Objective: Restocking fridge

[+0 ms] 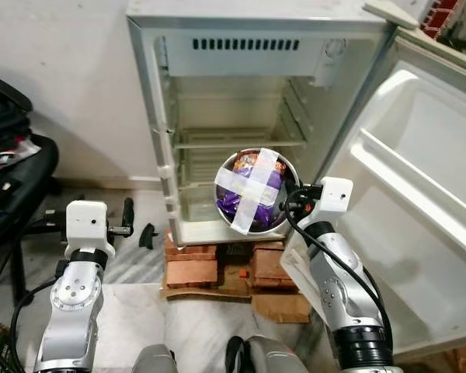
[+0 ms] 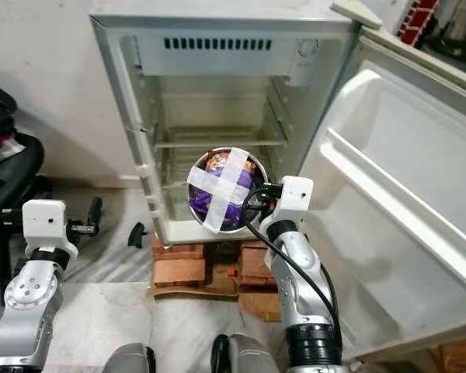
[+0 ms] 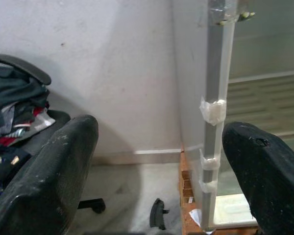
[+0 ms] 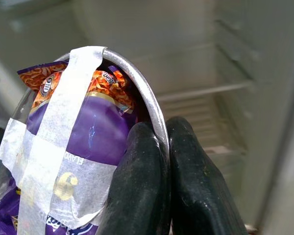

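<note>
A steel bowl (image 1: 256, 191) holds purple and orange snack packets under a cross of white tape (image 4: 54, 161). My right gripper (image 1: 289, 200) is shut on the bowl's rim, one finger inside and one outside (image 4: 196, 181). It holds the bowl tilted in front of the lower opening of the small white fridge (image 1: 241, 116), whose door (image 1: 419, 179) stands wide open to the right. My left gripper (image 1: 137, 230) is open, low at the left, outside the fridge's left wall (image 3: 215, 98).
The fridge stands on red bricks (image 1: 194, 268). Its wire shelves (image 1: 233, 140) are bare. A black chair piled with clothes (image 1: 8, 148) stands at the left. A small black object (image 3: 158, 214) lies on the floor by the bricks.
</note>
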### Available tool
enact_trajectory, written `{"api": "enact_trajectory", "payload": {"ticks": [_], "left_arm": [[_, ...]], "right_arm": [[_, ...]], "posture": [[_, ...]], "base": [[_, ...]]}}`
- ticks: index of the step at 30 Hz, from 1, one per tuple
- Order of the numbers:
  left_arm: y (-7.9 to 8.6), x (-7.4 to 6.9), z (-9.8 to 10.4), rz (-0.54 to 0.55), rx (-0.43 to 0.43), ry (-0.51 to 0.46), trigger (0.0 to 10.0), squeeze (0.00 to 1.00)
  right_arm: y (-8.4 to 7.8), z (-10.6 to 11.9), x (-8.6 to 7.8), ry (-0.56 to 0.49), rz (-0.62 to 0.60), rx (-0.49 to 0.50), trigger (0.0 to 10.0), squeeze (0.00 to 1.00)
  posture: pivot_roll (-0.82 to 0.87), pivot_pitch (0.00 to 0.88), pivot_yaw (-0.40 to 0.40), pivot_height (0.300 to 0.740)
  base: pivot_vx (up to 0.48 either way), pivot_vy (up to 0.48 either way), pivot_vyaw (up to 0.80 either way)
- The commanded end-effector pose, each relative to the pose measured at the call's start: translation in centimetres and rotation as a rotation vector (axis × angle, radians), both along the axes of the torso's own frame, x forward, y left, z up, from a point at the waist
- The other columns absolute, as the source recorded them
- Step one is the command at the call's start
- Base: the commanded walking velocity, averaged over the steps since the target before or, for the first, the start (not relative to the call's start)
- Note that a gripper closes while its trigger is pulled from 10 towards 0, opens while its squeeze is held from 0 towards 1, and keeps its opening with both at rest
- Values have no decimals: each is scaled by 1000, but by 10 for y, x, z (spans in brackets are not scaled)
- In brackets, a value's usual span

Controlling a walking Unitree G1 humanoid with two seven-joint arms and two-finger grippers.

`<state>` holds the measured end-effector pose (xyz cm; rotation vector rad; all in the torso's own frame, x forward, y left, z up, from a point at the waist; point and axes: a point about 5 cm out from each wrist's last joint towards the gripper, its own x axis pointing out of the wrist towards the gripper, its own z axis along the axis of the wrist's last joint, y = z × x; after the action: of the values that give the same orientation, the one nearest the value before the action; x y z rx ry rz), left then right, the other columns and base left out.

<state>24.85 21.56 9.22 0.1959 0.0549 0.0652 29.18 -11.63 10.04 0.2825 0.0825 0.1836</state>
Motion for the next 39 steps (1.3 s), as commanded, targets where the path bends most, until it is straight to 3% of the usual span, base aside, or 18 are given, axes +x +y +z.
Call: {"api": "enact_trajectory", "payload": {"ticks": [1, 4, 6, 15, 21, 39], "left_arm": [[-1, 1, 1, -31, -22, 19, 10000, 0], [-3, 2, 6, -45, -18, -16, 10000, 0], [-6, 1, 8, -32, -64, -30, 10000, 0], [-26, -15, 3, -19, -137, -44, 10000, 0], [-29, -24, -3, -25, -146, -16, 10000, 0], [-31, -24, -2, -15, -156, -15, 10000, 0]], "right_arm": [[4, 7, 3, -33, 19, 10, 10000, 0], [1, 3, 4, -26, 12, -9, 10000, 0], [-1, 4, 5, -25, 10, -8, 10000, 0], [-5, 7, 10, -21, 18, -34, 10000, 0], [-2, 4, 9, -16, 23, -35, 10000, 0], [1, 4, 10, -15, 41, -38, 10000, 0]], "posture": [[114, 96, -73, 740], [114, 81, -96, 740], [101, 86, -107, 740], [81, 132, -145, 740], [82, 139, -153, 740], [85, 146, -155, 740]], "base": [[0, 0, 0], [0, 0, 0], [0, 0, 0], [66, 0, 0], [297, 0, 0], [244, 0, 0]]}}
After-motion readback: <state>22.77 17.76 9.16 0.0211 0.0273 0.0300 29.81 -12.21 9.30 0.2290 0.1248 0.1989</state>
